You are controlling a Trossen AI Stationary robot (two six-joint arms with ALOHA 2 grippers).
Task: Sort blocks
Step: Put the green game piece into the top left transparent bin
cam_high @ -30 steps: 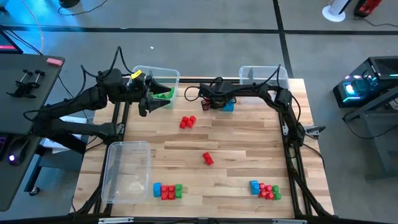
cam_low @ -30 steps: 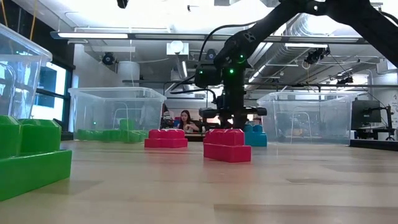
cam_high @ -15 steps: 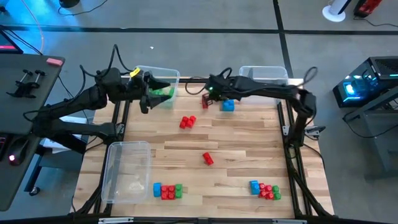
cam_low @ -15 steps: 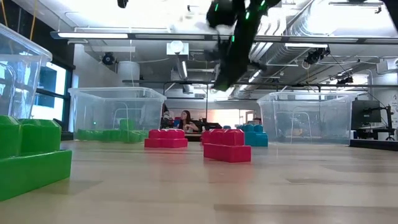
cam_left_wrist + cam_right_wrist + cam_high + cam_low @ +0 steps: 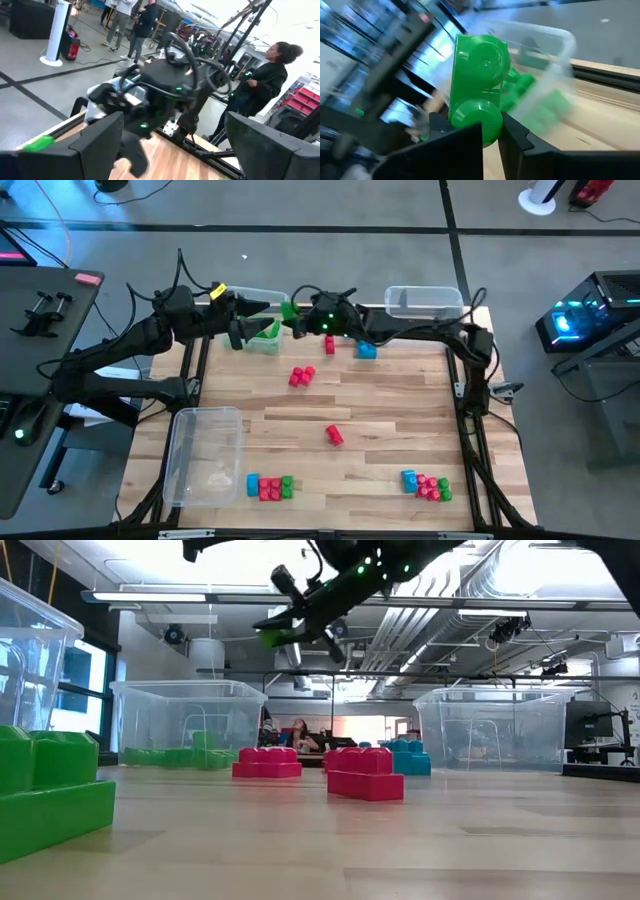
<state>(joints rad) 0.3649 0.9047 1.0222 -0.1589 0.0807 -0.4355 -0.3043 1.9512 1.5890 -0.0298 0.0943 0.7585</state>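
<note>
Since half a second ago, the right gripper (image 5: 292, 314) has swung away from the blue block (image 5: 367, 349) toward the far-left bin (image 5: 262, 298). It now hangs raised at that bin's right edge, its fingers pinched on a green block (image 5: 479, 87). In the right wrist view this green block stands between the two dark fingers, and more green blocks (image 5: 530, 97) lie inside the clear bin beyond it. From table height the right gripper (image 5: 285, 625) shows high above the board, well over the bin.

Just across the bin, the left gripper (image 5: 240, 332) hovers at the bin's left side, its fingers spread apart with nothing between them; its wrist view looks out between them at the right arm.

On the table (image 5: 400, 420), the blue block lies near the far edge, left of a second clear bin (image 5: 424, 301). A red pair (image 5: 302, 376) lies nearer the middle and a single red block (image 5: 334, 436) sits closer to the front. Along the front edge lie two mixed clusters: one (image 5: 270, 487) beside a third clear bin (image 5: 205, 452) at front left, the other (image 5: 426, 485) at front right.

People stand in the room beyond the table.
</note>
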